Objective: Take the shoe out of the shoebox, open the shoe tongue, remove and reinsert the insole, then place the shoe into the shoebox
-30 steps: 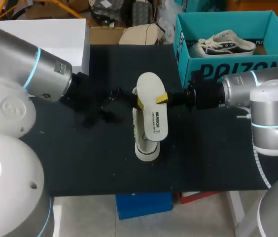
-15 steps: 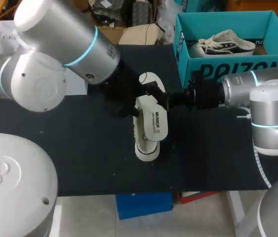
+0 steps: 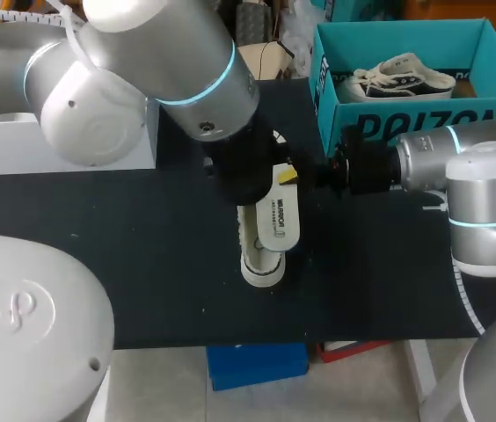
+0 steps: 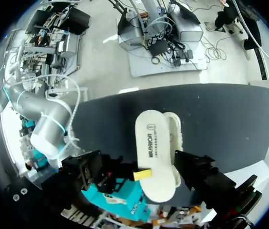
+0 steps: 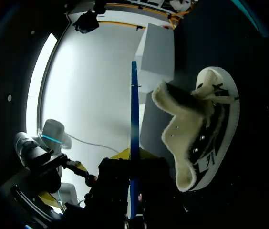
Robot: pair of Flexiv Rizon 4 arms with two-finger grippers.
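Our right gripper pinches the white foam insole by its edge over the fleece-lined black canvas shoe, toe toward twelve o'clock, and we fear our left arm, looming from ten o'clock, could knock it loose.

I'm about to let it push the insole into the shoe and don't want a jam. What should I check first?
1. Right claw shut on insole: ok.
2. Insole lying along the shoe, above it: ok.
3. Shoe mouth open, lining showing: ok.
4. Left arm out of the insole's way: not ok, it hangs over one end.
5. Shoe braced against sliding on the table: cannot tell.
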